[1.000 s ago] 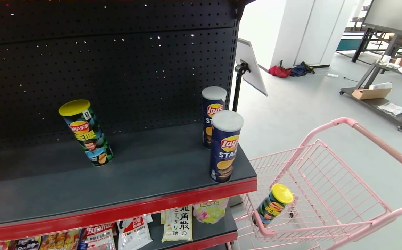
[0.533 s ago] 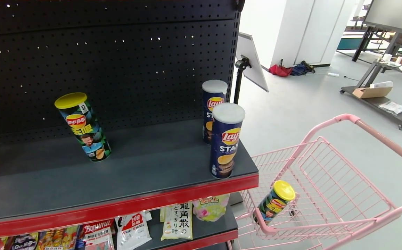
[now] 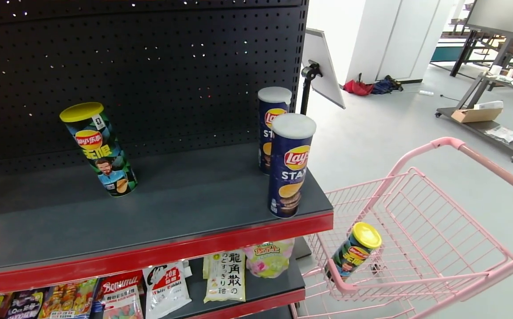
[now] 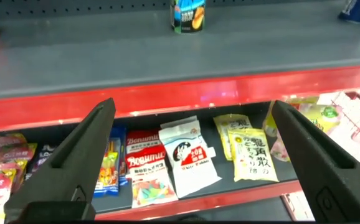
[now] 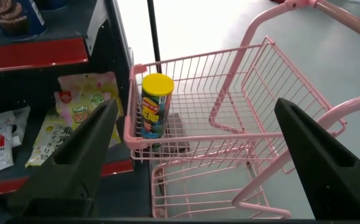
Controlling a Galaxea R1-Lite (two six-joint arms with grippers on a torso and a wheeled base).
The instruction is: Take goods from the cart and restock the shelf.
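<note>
Right wrist view: can (image 5: 156, 106) in cart (image 5: 205, 138) looks light, stiff, slick; grasp its mid-body. Right gripper (image 5: 194, 106) gapes empty.

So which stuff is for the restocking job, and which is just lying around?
For the job: pink cart, yellow-lid can inside it, top shelf, three standing cans on it.
Just lying around: snack bags below, red umbrella, cardboard box, white board.

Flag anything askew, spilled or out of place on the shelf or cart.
Nothing is spilled or toppled. One oddity: the front blue chip can stands close to the red front edge of the shelf, near its right corner, well forward of the yellow-lidded can there.
</note>
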